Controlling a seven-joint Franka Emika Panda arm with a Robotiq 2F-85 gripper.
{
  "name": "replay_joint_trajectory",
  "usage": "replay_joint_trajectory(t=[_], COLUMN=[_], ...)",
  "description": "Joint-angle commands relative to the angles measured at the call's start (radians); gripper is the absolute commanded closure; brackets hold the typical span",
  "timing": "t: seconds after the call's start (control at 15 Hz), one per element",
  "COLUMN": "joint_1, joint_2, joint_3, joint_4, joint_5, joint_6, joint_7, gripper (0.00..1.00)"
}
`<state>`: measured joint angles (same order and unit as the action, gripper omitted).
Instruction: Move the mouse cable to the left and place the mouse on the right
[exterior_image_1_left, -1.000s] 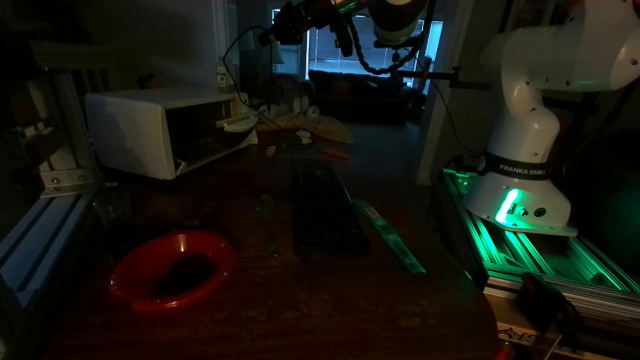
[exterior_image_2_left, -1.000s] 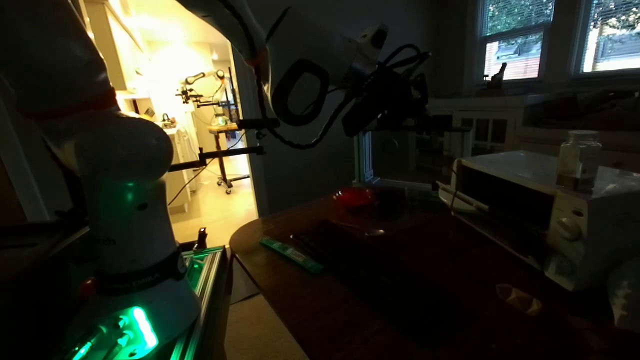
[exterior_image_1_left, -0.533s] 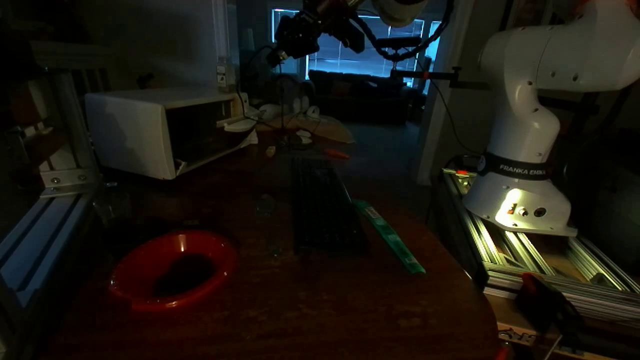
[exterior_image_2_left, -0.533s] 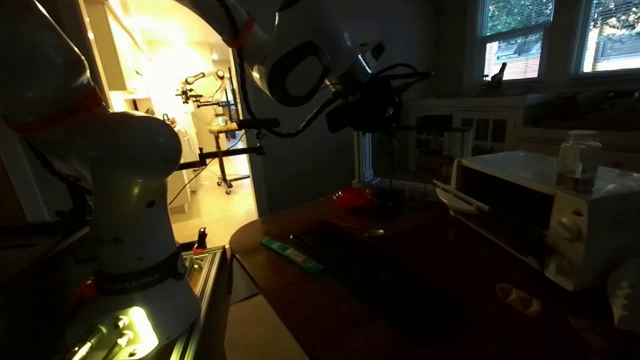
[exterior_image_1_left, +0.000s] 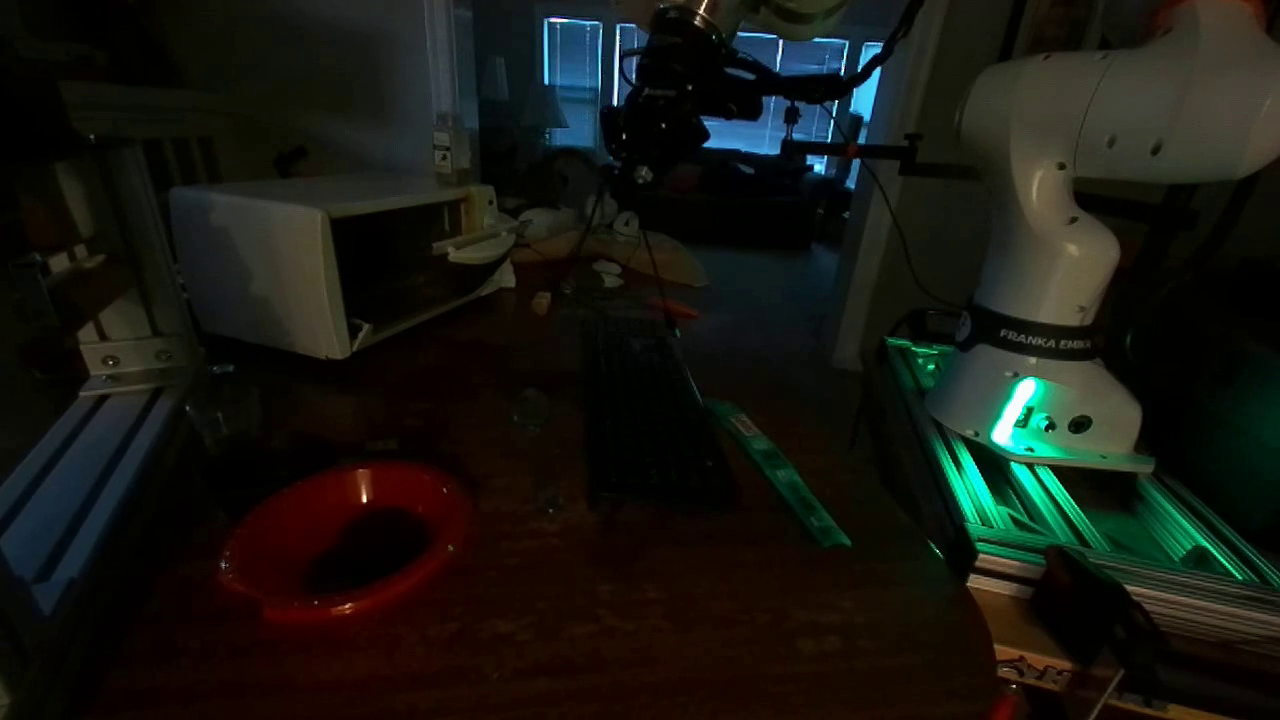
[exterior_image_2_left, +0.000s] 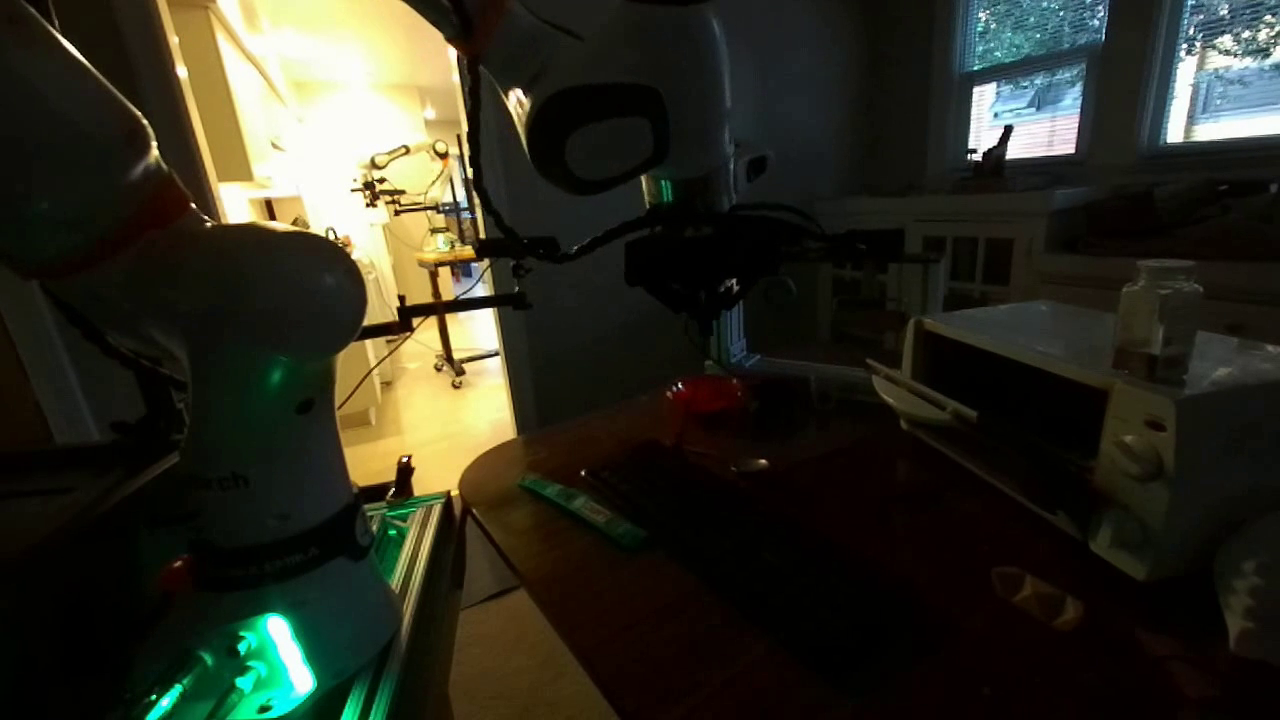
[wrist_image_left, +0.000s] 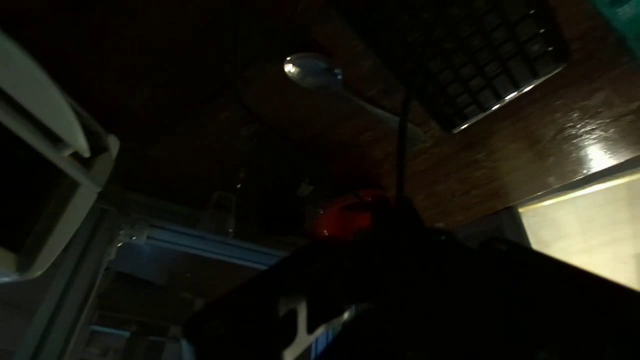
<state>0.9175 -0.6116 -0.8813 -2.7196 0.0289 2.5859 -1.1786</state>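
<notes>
Gripping hand (exterior_image_2_left: 706, 318): it is hovering well above the counter (exterior_image_1_left: 600, 620), clenched and, as far as the gloom is letting me judge, pinching the mouse cable (wrist_image_left: 401, 145).
Cable: it is hanging from the hand in two strands in an exterior view; in the wrist view it is crossing in front of the handle of the spoon (wrist_image_left: 320, 75) and the keyboard (wrist_image_left: 472, 60). Whether it is touching either, I cannot tell.
Mouse: no view is showing it clearly enough to place; the counter is lying too dark.
Keyboard sides: the green strip (exterior_image_1_left: 780, 475) is lying just beside one long edge, the spoon near the opposite one.
Red bowl (exterior_image_1_left: 280, 540) and white oven (exterior_image_1_left: 260, 262): both are standing on the spoon's side of the keyboard, apart from it.
Step in hand: judging by the grip, the cable part is being worked on, and placing the mouse is probably waiting its turn.
Next move: it is likely calling for letting go of the cable right where the hand is, without lowering it first. The loose strands could be snagging on the keyboard or spoon. Afterwards the hand is presumably needing to find the mouse and set it down on the right.
</notes>
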Motion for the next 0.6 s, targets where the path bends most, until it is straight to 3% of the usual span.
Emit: replay_joint_trajectory(t=[0.0, 0.07, 0.2, 0.53], joint_1=[0.000, -0.008, -0.034, -0.182], joint_2=[0.106, 0.128, 0.161, 0.164], joint_3=[-0.009, -0.001, 0.028, 0.170], joint_4=[0.063, 0.072, 0.091, 0.099], joint_5=[0.111, 0.135, 0.186, 0.307], joint_6=[-0.112, -0.119, -0.125, -0.044], joint_7=[-0.106, -0.122, -0.137, -0.097], gripper=[0.99, 0.71, 0.63, 0.23])
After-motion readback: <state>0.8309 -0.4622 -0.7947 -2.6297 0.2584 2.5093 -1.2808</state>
